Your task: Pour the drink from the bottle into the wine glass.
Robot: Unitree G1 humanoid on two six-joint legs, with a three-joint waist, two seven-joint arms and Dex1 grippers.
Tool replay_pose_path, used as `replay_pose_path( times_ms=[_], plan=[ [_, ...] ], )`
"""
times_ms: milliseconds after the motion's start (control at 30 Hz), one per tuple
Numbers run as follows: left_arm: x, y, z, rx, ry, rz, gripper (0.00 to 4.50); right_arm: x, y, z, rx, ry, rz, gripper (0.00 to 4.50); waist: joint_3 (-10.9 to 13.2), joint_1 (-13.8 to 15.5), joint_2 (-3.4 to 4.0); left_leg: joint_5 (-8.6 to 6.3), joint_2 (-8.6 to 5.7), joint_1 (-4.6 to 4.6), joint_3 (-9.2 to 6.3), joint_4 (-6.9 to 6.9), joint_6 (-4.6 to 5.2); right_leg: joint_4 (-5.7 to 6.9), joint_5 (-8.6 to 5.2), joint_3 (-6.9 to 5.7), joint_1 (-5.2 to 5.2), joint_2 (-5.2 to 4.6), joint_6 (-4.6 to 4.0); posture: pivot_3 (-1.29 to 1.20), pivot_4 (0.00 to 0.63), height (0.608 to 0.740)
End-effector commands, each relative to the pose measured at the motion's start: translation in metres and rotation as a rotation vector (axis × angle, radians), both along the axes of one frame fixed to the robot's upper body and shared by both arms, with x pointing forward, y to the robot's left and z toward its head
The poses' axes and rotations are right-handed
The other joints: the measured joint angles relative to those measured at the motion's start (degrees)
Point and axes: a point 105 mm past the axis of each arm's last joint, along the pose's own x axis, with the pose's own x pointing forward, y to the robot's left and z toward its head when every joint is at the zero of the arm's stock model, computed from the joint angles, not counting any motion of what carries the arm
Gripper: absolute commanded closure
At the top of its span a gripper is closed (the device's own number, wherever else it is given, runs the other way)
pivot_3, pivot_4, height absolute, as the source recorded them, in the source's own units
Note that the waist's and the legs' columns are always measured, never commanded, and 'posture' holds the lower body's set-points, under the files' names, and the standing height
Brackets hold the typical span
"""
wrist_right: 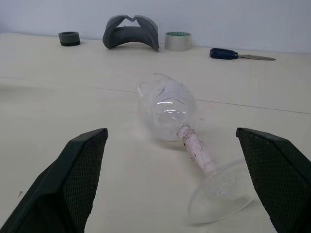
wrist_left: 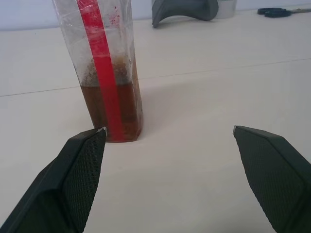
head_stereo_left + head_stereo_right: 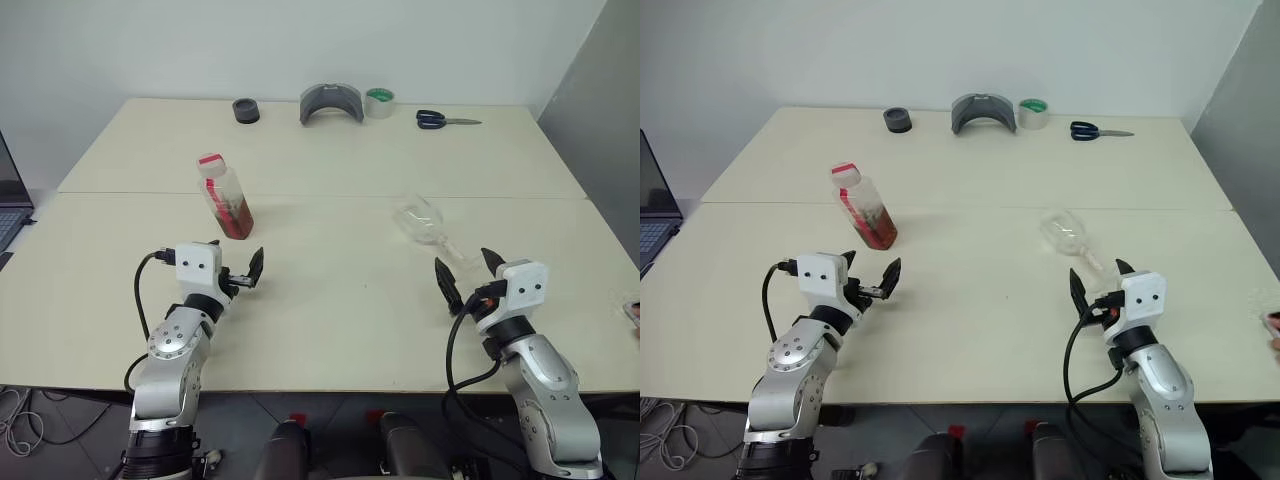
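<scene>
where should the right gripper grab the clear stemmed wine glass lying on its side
Grip the clear stemmed wine glass by its thin stem, between bowl and foot. It lies on its side on the cream table, foot toward the open right gripper, bowl pointing away. Probably best to come from the foot end, fingers either side of the stem; the rounded bowl is wider and likelier to slip.

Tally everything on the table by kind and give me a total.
Bottle: 1
Wine glass, lying on its side: 1
Tape rolls, black and green-topped: 2
Scissors: 1
Grey curved piece: 1
Total: 6
</scene>
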Motion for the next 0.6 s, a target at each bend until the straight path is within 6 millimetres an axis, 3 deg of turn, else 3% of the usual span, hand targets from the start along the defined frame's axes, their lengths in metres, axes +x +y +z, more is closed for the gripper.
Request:
replay_pose_path(
  times_ms=[33,600],
  plan=[
    [-0.0024,0.0001,0.0146,-0.004,-0.055,0.002,0.02,-0.0013,0.0023,0.0091,-0.002,-0.032,0.019,0.0,0.0,0.0,0.0,0.0,0.0,0.0,0.0,0.0,0.0,0.0,0.0,0.0,0.0,0.0,0.0,0.0,0.15,0.74],
    [-0.0015,0.0014,0.0055,0.004,-0.017,0.011,0.02,-0.0054,0.003,0.0008,-0.016,-0.006,0.041,0.0,0.0,0.0,0.0,0.0,0.0,0.0,0.0,0.0,0.0,0.0,0.0,0.0,0.0,0.0,0.0,0.0,0.15,0.74]
  ],
)
